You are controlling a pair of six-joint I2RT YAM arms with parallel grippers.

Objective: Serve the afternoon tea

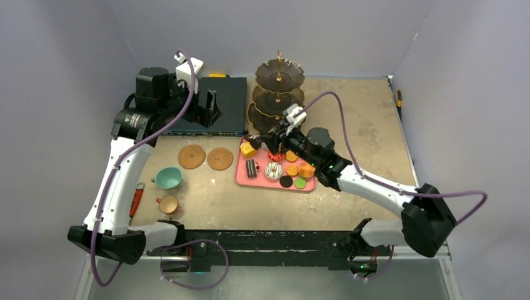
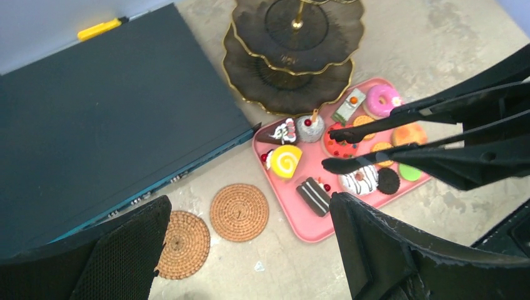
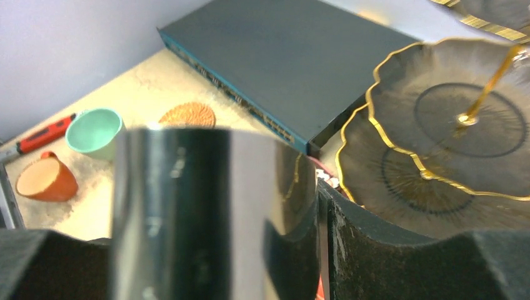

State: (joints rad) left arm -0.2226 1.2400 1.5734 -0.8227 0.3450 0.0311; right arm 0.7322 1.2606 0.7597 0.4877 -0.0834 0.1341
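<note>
The black tongs (image 2: 375, 124) are clamped in the right gripper (image 1: 274, 140), tips apart over the toy cakes (image 2: 286, 160) on the pink tray (image 2: 309, 230). The left gripper (image 1: 209, 109) is held wide above the dark blue box (image 1: 225, 100), whose front markings are too small to be read. The tiered stand (image 1: 279, 94) is set just behind the tray; the teal cup (image 1: 167, 178), tan cup (image 1: 169, 204) and two coasters (image 1: 192, 156) are placed to its left.

L gripper (image 2: 250, 212) wide, R gripper (image 1: 273, 142) clamped

pink tray (image 2: 294, 215), teal cup (image 1: 167, 179), brown woven coasters (image 2: 239, 212)
</note>
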